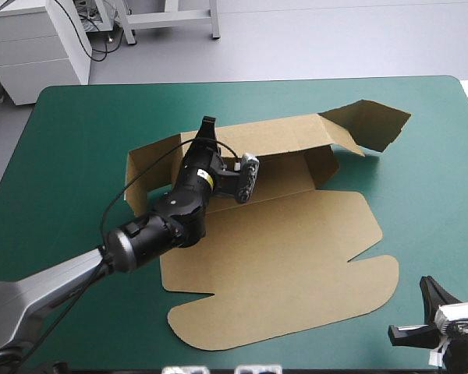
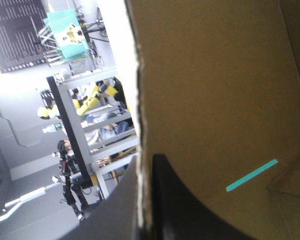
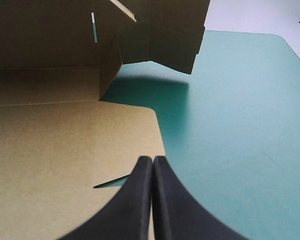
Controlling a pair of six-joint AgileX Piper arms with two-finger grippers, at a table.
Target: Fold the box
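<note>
Box [image 1: 296, 249] lies mid-table on the teal-green cover [image 1: 421, 156]. Its broad lid panel is flat toward the near edge, its far wall stands up, and a flap juts out at the far right.

The step in hand looks like raising and tucking the walls: one wall is up and the side panels are not yet tucked. The next move probably calls for holding that wall steady while a side flap is turned in, which would need the second arm to come in from the near right.

The left gripper [image 1: 207, 123] reaches in from the near left and pinches the far wall's top edge near its left end. The wrist view shows its fingers [image 2: 170, 200] closed with the board between them. The right gripper [image 3: 152, 165] is raised at the table's near right corner, just at the lid's edge. Its fingers are pressed together and hold nothing.
</note>
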